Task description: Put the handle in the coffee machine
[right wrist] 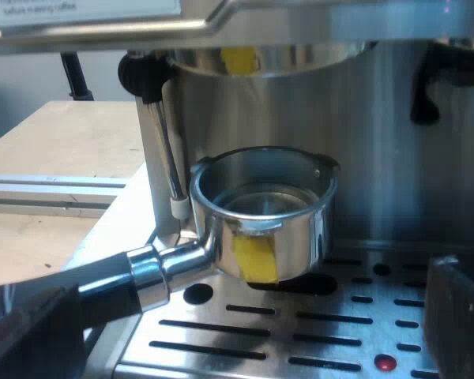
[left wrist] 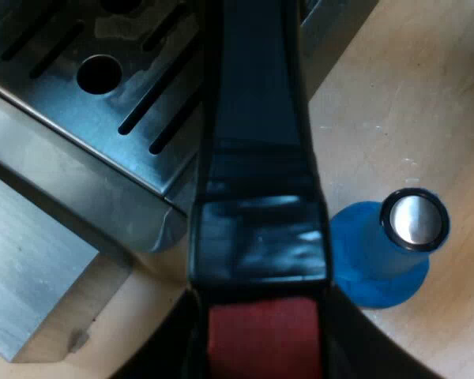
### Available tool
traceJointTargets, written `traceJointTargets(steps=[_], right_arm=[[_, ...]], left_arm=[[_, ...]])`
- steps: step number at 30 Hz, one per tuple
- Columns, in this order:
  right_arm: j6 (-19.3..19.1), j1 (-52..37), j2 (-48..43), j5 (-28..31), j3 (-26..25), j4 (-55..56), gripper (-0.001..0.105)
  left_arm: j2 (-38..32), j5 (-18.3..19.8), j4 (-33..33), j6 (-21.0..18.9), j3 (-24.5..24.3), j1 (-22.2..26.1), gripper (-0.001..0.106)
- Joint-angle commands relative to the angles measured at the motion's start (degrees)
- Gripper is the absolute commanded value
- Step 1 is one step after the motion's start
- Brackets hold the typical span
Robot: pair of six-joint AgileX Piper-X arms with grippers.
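1. Left gripper (left wrist: 262, 357): jaws clenched on the dark handle (left wrist: 257, 142) of the metal holder (right wrist: 261, 213), beside its red end (left wrist: 261, 335); the handle reaches out over a corner of the espresso machine (left wrist: 71, 170), above its slotted drip tray (left wrist: 63, 103).
2. Blue tamper (left wrist: 383, 253): upright on the desk (left wrist: 426, 95), steel cap up, near that same corner of the machine.
3. Right gripper (right wrist: 458, 320): hovers at the machine's front, over the drip tray; released or clenched, I cannot tell.
4. Holder: its basket sits level above the drip tray and below the machine's brew head (right wrist: 316, 59), with a gap between, not yet locked in; a yellow tag (right wrist: 255, 257) is on its wall; the steam wand (right wrist: 162, 150) hangs just beside it.
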Motion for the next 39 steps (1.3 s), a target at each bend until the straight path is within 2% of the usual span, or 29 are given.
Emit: traceJointTargets(steps=[1, 8, 19, 28, 32, 39], right_arm=[[-1.0, -0.3, 0.3, 0.0, -0.2, -1.3, 0.087], [-1.0, -0.3, 0.4, 0.0, -0.2, -1.6, 0.087], [-1.0, -0.3, 0.4, 0.0, -0.2, -1.6, 0.087], [-1.0, -0.3, 0.4, 0.1, -0.2, -1.6, 0.087], [-1.0, -0.3, 0.4, 0.1, -0.2, -1.6, 0.087], [-1.0, -0.3, 0.4, 0.1, -0.2, -1.6, 0.087]], left_arm=[[-0.2, 2.8, -1.7, 0.0, -1.6, 0.1, 0.0], [0.9, 2.8, -2.1, 0.0, -3.5, 0.1, 0.0], [5.9, 2.8, -1.4, 0.0, -9.4, 0.1, 0.0], [5.9, 2.8, -1.7, 0.0, -10.1, 1.8, 0.0], [5.9, 3.8, -1.1, 2.0, -10.1, 3.5, 0.0], [5.9, 4.7, 0.4, 6.9, -10.1, 1.9, 0.0]])
